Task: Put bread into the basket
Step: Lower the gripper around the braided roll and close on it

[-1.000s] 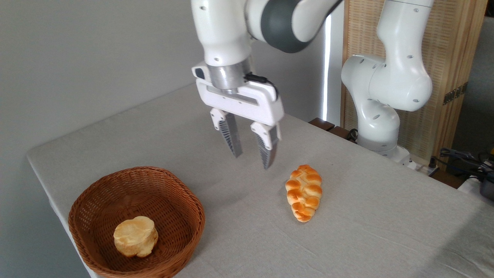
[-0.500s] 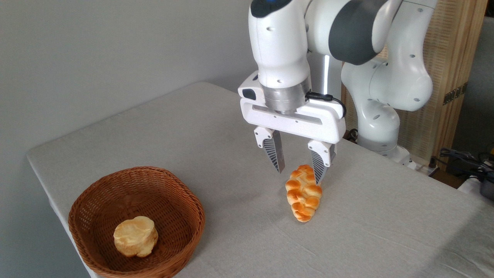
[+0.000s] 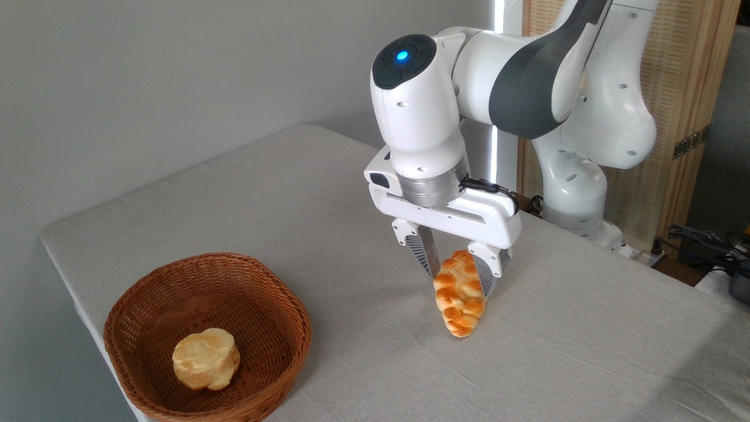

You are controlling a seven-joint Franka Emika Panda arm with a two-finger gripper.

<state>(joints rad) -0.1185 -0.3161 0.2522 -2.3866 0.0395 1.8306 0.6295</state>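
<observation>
The gripper, fingers apart, straddles the wide end of the braided loaf, which lies on the table well right of the wicker basket. Best to sink lower and centre before closing.

A robot lab or test room: a white arm bolted beside a cloth-covered tabletop, bare grey wall, loose cables at right.

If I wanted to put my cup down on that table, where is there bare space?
Plenty. The back left stretch of the table, behind the basket, is bare, and so is the front right, right of the bread. The strip between basket and bread is free too. It is crowded only at the gripper, whose fingers flank the bread. A bun sits in the basket.
</observation>
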